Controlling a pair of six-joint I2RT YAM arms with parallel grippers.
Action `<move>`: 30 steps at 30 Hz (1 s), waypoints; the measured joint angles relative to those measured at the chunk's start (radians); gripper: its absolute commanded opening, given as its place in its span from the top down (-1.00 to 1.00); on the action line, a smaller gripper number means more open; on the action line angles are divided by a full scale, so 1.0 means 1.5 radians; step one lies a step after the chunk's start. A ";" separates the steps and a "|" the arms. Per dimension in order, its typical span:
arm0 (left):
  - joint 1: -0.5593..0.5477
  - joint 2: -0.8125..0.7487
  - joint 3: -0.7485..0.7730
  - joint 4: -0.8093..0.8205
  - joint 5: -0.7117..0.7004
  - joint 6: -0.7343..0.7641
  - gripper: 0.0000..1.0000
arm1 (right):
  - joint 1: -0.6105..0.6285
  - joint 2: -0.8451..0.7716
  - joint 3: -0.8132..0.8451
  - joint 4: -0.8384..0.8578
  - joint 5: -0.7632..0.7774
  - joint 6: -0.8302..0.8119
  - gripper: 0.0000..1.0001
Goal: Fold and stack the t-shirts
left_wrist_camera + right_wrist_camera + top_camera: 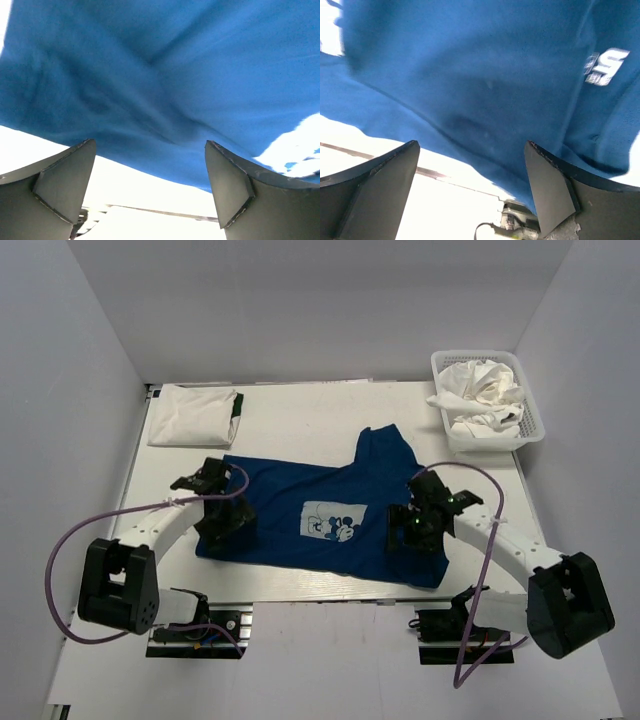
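The royal-blue t-shirt [300,510] lies spread on the table, its pale cartoon-mouse print [332,522] face up. A folded white t-shirt with dark edging [195,414] lies at the back left. My left gripper [222,520] is open over the blue shirt's left part; the left wrist view shows blue cloth [165,80] ahead of the spread jaws. My right gripper [412,528] is open over the shirt's right part; the right wrist view shows blue cloth [470,75] and a white label [604,66]. Neither gripper holds anything.
A white lattice basket [445,425] at the back right holds crumpled white shirts [482,395]. The table's near edge [320,585] with the arm bases runs just below the blue shirt. White walls close in the sides.
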State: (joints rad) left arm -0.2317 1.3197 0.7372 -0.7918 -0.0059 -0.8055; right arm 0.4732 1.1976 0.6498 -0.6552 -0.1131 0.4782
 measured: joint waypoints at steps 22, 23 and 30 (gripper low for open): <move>0.045 0.489 0.586 -0.081 -0.218 0.065 -0.92 | -0.110 0.503 0.691 0.048 0.181 -0.130 -0.81; 0.045 0.504 0.592 -0.081 -0.218 0.064 -0.92 | -0.115 0.517 0.708 0.050 0.181 -0.134 -0.81; 0.046 0.577 0.671 -0.083 -0.213 0.053 -0.87 | -0.143 0.599 0.765 0.071 0.160 -0.192 -0.81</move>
State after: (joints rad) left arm -0.1627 2.1845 1.7443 -0.9169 -0.3260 -0.7265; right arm 0.2588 2.0968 1.7973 -0.5480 0.1272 0.1909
